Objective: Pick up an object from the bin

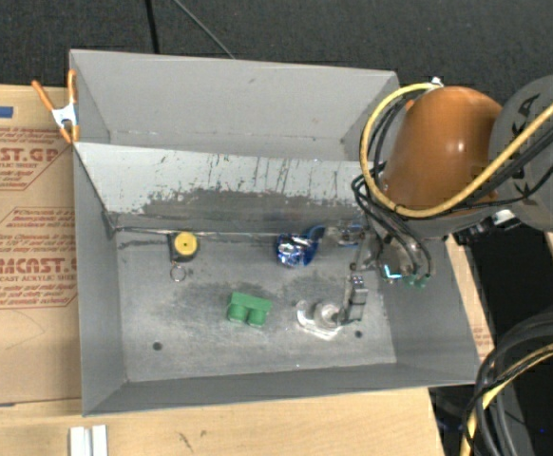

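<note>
A grey metal bin is sitting open beneath the camera, with a few small things lying spread across its scuffed floor. A robot arm is reaching in from the right. It is wearing a rounded orange cover, and yellow and black cables are looping around that cover.

The fingers are pointing down into the right part of the bin floor, towards the near wall. They are showing as one narrow dark shape, and it is not possible to tell whether they are standing wide or narrow.

A silvery shiny object, uneven and rounded, is lying just to the left of the fingers. It is touching or almost touching their tips; which of the two cannot be told.

A green block is lying further left, near the middle of the floor. A blue crumpled object is lying beyond the silvery one, close to the far wall. A yellow disc is resting by the far wall on the left side, with a small metal ring just in front of it. These four things are lying well apart from the fingers.
</note>
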### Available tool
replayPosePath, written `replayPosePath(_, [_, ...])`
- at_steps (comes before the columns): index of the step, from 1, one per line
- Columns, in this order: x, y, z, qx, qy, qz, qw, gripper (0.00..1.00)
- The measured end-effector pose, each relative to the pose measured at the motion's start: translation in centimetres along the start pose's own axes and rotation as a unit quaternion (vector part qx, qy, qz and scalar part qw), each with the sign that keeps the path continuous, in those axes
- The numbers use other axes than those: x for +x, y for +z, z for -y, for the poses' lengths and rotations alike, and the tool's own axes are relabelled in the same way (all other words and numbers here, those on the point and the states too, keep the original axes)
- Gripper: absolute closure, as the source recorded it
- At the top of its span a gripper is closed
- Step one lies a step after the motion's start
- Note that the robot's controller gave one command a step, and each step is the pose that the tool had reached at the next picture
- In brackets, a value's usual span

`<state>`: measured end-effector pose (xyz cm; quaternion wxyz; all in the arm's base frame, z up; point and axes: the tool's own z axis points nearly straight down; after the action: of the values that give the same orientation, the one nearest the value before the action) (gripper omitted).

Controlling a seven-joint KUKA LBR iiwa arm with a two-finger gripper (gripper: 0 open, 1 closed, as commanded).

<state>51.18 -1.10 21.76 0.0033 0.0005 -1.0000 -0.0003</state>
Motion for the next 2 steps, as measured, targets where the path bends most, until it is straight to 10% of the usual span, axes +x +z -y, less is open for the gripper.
replayPosePath(1, [-0.07, 14.18, 5.30, 0.000, -0.046, -0.0002, 0.9989, 0.00])
replayPosePath(2, [-0.33, 13.70, 5.18, 0.000, -0.047, 0.0034, 0.9989, 1.00])
